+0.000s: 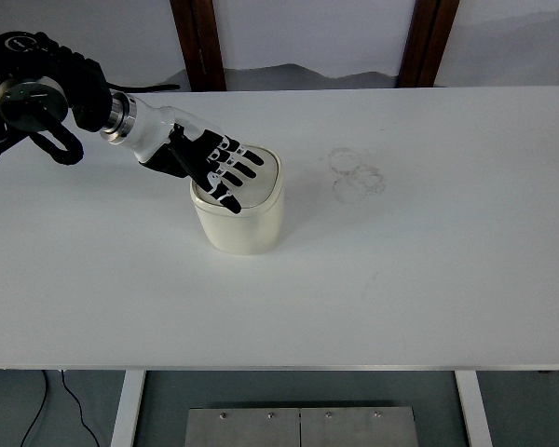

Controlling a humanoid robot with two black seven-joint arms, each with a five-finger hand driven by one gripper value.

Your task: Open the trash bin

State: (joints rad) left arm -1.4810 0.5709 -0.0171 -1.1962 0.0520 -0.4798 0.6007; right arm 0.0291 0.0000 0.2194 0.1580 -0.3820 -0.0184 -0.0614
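A small cream trash bin [239, 222] with a flat lid stands on the white table [401, 270], left of centre. My left hand [222, 170] reaches in from the upper left and lies flat on the lid, fingers spread and pointing right, covering the lid's front left part. The thumb presses near the lid's front edge. The lid looks shut, sitting level in the bin's rim. The hand holds nothing. My right arm is out of view.
Faint round marks [356, 175] show on the tabletop right of the bin. Two dark wooden posts [197, 42] stand behind the table's far edge. A cable hangs below the table at the lower left.
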